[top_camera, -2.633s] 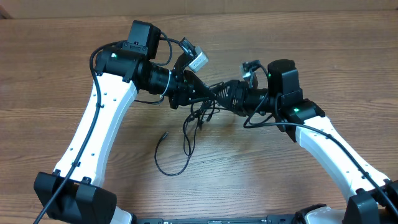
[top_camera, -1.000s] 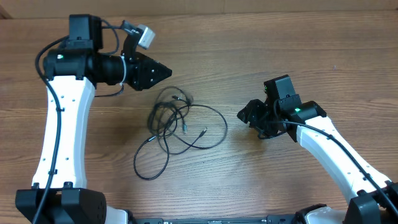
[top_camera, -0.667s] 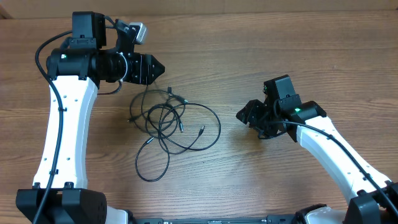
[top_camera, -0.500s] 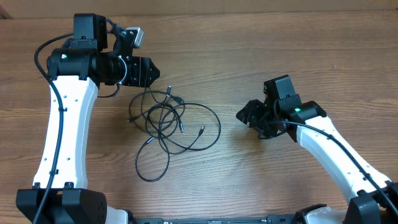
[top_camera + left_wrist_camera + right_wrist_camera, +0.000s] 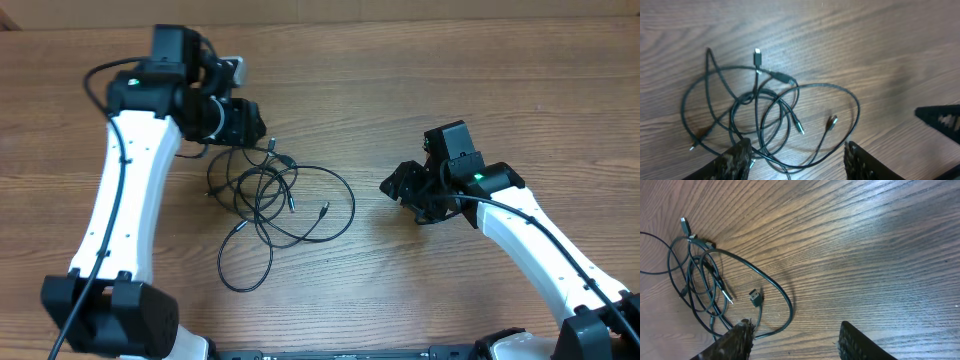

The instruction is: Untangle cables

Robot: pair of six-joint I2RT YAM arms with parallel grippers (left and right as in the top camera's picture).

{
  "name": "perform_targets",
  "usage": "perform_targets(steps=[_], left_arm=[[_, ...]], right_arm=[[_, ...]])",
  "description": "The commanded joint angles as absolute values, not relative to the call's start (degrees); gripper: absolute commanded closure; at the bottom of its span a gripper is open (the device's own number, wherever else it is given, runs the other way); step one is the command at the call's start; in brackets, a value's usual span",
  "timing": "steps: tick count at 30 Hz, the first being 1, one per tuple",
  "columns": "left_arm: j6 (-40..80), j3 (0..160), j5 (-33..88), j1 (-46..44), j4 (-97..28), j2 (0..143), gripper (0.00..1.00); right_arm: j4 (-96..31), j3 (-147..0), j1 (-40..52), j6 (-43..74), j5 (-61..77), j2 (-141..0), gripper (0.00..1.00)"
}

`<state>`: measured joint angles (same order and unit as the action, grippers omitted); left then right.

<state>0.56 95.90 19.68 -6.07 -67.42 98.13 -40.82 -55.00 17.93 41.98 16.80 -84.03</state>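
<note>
The cables (image 5: 262,190) are thin black cords with small silvery plug tips, lying on the wooden table in loose overlapping loops left of centre. My left gripper (image 5: 258,128) hangs open well above their far-left edge. In the left wrist view the cables (image 5: 759,95) lie on the table beyond and under the open left gripper (image 5: 797,162), which holds nothing. My right gripper (image 5: 392,182) stands open to the right of the loops, apart from them. In the right wrist view the cables (image 5: 715,277) lie to the left of the right gripper (image 5: 795,340).
The wooden table (image 5: 450,90) runs on bare to the far edge. One long loop (image 5: 245,265) trails toward the front. My right gripper's dark finger (image 5: 940,117) shows at the right edge of the left wrist view.
The left gripper held the cables up earlier; now the cables lie loose on the table. Over the last second the left gripper opened and its arm swung right toward the pile. The right arm stayed still.
</note>
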Motion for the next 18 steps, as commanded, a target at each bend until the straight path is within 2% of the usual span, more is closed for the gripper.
perform_targets(steps=[1,10,18], left_arm=[[1.5,95.2,15.9,-9.1,-67.6,100.6,0.41],[1.5,95.2,8.8,-15.8,-68.6,108.2,0.41],[3.9,95.2,8.3,-16.5,-72.1,116.1,0.43]], right_arm=[[-40.8,-54.7,17.7,41.5,17.3,-84.4,0.47],[-40.9,-54.7,17.7,41.5,17.3,-84.4,0.47],[-41.1,-54.7,17.7,41.5,17.3,-84.4,0.47]])
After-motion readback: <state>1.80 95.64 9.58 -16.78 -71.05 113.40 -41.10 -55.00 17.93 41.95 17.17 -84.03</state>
